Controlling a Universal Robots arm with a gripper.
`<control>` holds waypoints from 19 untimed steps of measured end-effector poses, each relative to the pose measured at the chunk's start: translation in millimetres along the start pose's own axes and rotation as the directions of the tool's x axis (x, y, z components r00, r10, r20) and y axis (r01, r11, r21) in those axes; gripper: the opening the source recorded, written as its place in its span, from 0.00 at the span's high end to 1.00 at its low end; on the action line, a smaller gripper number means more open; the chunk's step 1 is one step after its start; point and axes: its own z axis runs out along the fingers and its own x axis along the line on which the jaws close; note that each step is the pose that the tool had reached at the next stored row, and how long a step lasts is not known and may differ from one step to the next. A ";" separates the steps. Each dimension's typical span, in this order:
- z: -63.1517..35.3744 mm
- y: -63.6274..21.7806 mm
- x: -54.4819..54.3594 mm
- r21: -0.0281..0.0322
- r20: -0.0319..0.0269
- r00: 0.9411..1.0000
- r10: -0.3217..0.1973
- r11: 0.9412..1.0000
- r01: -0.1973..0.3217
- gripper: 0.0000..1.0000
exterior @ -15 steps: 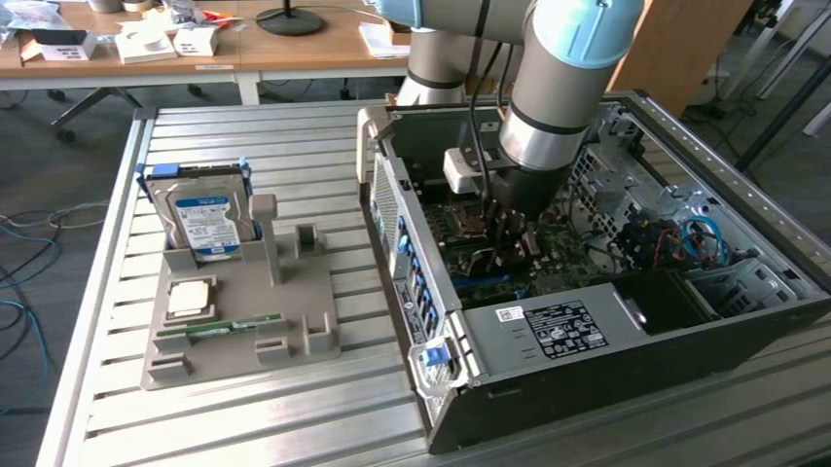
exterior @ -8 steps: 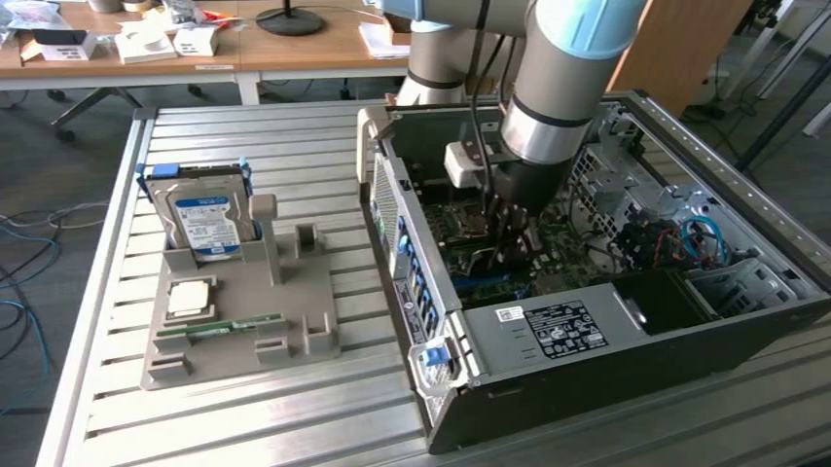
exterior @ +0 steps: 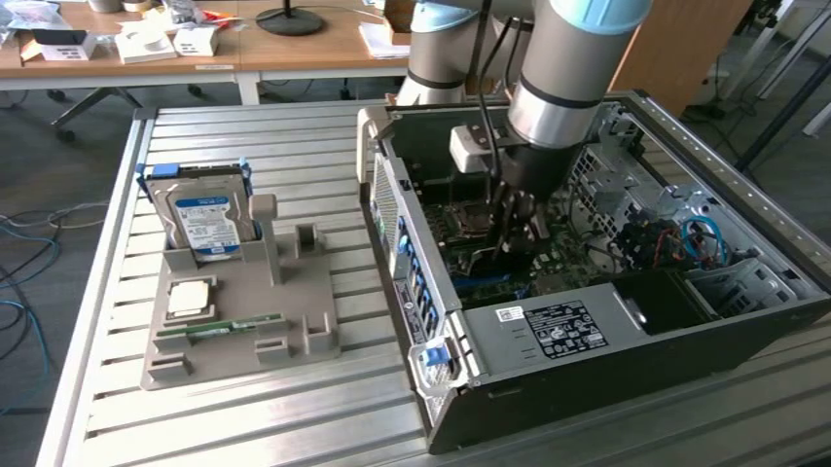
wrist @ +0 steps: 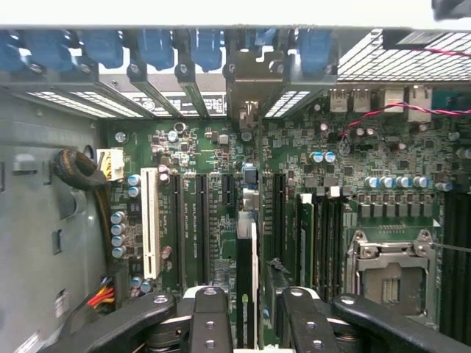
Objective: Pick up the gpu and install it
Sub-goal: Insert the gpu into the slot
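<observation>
gpu (wrist: pixel 246 287) edge-on in hand (wrist: pixel 250 323), over motherboard (wrist: pixel 199 198)

Hard drive (exterior: pixel 205 216) on tray (exterior: pixel 311 304), exterior view's left of case (exterior: pixel 675 336).

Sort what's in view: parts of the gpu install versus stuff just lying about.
Job in hand:
gpu, held in the gripper
motherboard
computer case

Lying about:
hard drive
memory stick
square chip
grey holder tray
</observation>
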 end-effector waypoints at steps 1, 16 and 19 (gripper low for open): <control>-2.5 -0.2 0.0 0.000 0.000 1.000 0.000 1.000 0.000 0.67; -42.0 -3.7 -0.8 0.000 0.000 1.000 0.000 1.000 0.000 0.67; -50.0 -4.5 -1.0 0.000 0.000 1.000 0.000 1.000 0.000 0.67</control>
